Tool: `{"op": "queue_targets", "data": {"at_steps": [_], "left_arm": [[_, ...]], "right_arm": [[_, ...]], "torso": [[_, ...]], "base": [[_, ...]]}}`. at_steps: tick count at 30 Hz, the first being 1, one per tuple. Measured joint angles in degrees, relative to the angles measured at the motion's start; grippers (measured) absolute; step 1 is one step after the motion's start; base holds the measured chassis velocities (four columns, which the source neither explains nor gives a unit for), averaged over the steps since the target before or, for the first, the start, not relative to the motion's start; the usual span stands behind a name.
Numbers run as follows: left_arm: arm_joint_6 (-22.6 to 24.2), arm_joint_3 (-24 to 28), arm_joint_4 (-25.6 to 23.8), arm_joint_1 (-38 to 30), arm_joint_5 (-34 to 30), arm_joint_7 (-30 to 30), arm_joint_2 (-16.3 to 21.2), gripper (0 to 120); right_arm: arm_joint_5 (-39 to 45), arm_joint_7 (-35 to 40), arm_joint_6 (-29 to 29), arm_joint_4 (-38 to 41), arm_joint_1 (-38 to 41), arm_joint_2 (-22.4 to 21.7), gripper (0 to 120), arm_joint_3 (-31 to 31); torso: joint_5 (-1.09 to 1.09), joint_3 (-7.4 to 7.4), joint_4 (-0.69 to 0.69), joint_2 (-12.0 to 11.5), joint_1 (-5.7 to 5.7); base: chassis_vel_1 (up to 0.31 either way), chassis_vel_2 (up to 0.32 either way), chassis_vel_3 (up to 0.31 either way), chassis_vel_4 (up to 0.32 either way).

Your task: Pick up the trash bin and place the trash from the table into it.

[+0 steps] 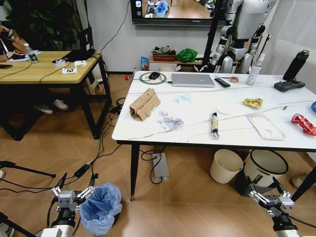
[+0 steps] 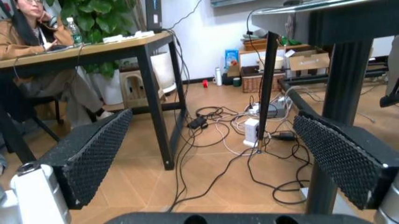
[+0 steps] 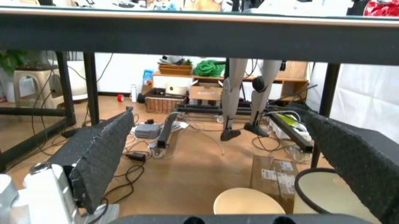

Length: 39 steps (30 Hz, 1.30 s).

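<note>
Trash bin [image 1: 101, 208]: floor, just right of left gripper [image 1: 73, 195] — nearer arm.
Fingers: both spread, empty (right gripper [image 1: 270, 198] far right).

Trash bin [image 1: 100, 208] stands just beside left pincer [image 1: 74, 193].

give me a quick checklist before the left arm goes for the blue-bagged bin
1. left gripper open: ok, its fingers are spread with nothing between them.
2. trash bin within reach: ok, on the floor right beside the left gripper, not yet held.
3. Bin upright: ok, it stands on the floor, its blue-lined opening facing up.
4. right gripper free: ok, open and empty, low near the cream bin under the table.
5. Trash waiting on the table: ok, cardboard, crumpled paper, red wrapper lie there.
6. Floor cables near the bin: not ok, snag risk.
</note>
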Motion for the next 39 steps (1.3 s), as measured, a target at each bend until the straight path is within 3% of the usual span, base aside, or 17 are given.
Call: {"op": "queue_targets", "data": {"at_steps": [39], "left_arm": [[0.15, 0.48, 1.20, 0.20, 0.27, 0.34, -0.29, 100]], "right_arm": [[-1.86, -0.09, 0.27, -0.93, 0.59, 1.39, 100, -0.93]], "torso": [[0.00, -5.87, 0.00, -10.18, -4.31]], "base": [[0.000, 0.000, 0.000, 0.000]]}}
